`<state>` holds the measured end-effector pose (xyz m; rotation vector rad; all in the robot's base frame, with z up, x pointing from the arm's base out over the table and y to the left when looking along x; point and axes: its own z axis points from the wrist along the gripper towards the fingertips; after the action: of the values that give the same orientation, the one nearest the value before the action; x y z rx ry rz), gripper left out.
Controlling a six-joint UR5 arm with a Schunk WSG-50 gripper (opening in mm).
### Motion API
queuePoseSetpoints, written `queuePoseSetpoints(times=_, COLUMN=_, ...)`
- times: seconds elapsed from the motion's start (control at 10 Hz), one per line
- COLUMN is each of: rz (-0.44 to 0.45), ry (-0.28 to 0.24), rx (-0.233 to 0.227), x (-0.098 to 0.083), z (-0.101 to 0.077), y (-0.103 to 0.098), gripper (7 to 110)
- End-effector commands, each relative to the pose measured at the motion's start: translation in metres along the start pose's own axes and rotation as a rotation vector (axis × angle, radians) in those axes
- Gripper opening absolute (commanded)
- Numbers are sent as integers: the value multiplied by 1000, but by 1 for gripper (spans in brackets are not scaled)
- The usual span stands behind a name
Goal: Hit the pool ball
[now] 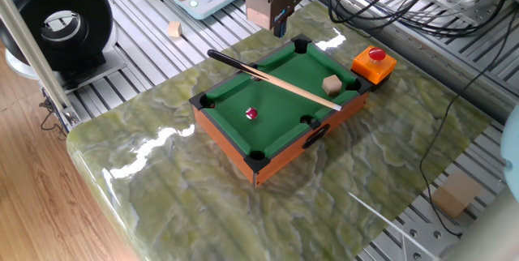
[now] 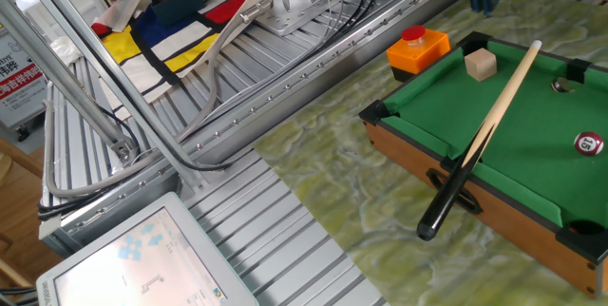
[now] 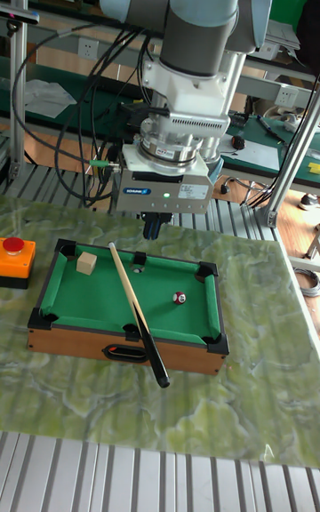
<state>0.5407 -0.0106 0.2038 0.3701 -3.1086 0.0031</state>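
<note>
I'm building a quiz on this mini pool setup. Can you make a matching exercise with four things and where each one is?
Things:
1. pool ball
2. tan cube
3. cue stick
4. red button

Places:
A. outside the pool table, on an orange box
B. lying across the felt, butt end overhanging a rail
C. alone on open felt
D. on the felt near a corner pocket

Pairs: 1-C, 2-D, 3-B, 4-A

We see a small pool table [image 3: 124, 334] sitting on the counter [image 3: 249, 405]. In the tall fixed view, a cue [image 3: 135, 308] lies across it from the far rail to beyond the near rail. The ball [image 3: 179, 298] rests on the table right of the cue; a cube [image 3: 85, 262] sits left of it, near the far left corner. A button box [image 3: 16, 260] stands on the counter just left of the table. Our gripper [image 3: 153, 229] hangs above the far rail.
</note>
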Motion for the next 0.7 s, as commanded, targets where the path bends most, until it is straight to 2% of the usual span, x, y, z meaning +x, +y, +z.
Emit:
queuePoseSetpoints(times=0.0, rz=-19, ry=-25, rx=-28, x=-18, z=13, y=1, gripper=7)
queuePoseSetpoints(times=0.2, rz=-26, ry=-41, rx=-54, x=-22, z=13, y=7, gripper=7)
queuePoseSetpoints(times=0.3, rz=15, ry=-17, rx=-50, x=-16, z=13, y=6, gripper=7)
queuePoseSetpoints(times=0.4, rz=28, ry=-11, rx=-5, x=-15, z=13, y=-5, gripper=7)
queuePoseSetpoints(times=0.5, rz=7, ry=-14, rx=-23, x=-15, z=13, y=0, gripper=7)
queuePoseSetpoints(times=0.6, rz=-22, ry=1, rx=-17, x=-11, z=13, y=-2, gripper=7)
